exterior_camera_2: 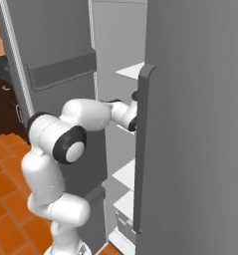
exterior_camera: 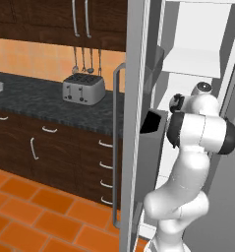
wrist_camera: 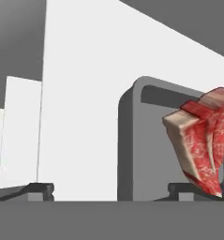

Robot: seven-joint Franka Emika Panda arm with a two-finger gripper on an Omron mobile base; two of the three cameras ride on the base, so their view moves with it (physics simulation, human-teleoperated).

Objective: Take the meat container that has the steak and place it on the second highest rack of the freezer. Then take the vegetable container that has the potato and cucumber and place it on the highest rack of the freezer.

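Freezer (exterior_camera: 138,123) stands open, door swung wide, the white arm reaching into it between the white inner shelves (exterior_camera: 192,61). In the hand view the grey meat container (wrist_camera: 137,140) sits on a white shelf, right in front of the gripper (wrist_camera: 115,190), whose finger tips stand wide apart, holding nothing. The steak (wrist_camera: 202,145) is tipped up on edge inside. Which rack this is, can't tell. Risk: pulling back could catch the container rim and drag it off. No brands, labels or writing readable.

A glossy white arm (exterior_camera: 192,147) of rounded segments with dark bands at the joints.
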